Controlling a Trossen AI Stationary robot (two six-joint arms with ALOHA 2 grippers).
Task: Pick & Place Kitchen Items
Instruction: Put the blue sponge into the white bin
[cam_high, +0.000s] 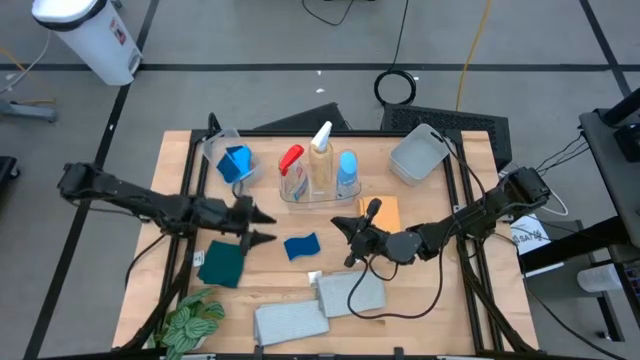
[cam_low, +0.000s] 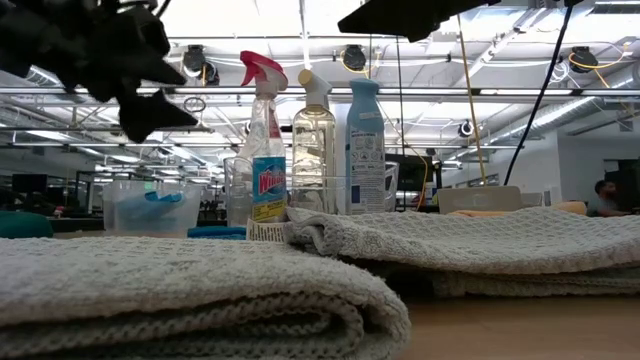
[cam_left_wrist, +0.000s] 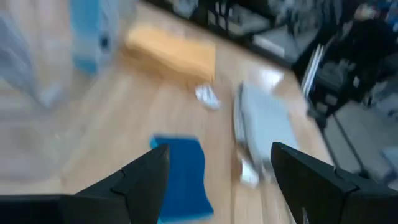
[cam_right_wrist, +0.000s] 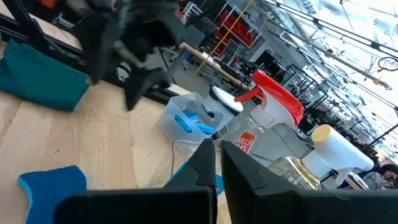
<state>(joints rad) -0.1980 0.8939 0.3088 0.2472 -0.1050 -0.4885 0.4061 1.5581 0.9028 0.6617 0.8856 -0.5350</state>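
Centrally, a stretch of bare wood is seen on the counter (cam_high: 175, 180), and there the blue sponge (cam_high: 300, 245) lies flat, between the two grippers. The left gripper (cam_high: 262, 226) is held above the counter just beside the sponge, its fingers spread wide with nothing between them. The right gripper (cam_high: 343, 226) is poised on the sponge's other side, its fingers pressed together and empty. Behind the sponge, a clear tub (cam_high: 318, 192) with the red-trigger bottle (cam_high: 291, 165), the white-trigger bottle (cam_high: 320, 155) and the blue-capped bottle (cam_high: 347, 170) closes the far side. The orange sponge (cam_high: 387, 212) is partly covered by the right arm. Toward the near edge, the way is bounded by two grey folded towels (cam_high: 350, 293), and the teal cloth (cam_high: 222, 264) lies under the left arm. The corners are occupied by a leafy plant (cam_high: 190, 325), a grey tub (cam_high: 418, 154) and a clear tub holding the blue cloth (cam_high: 236, 162).
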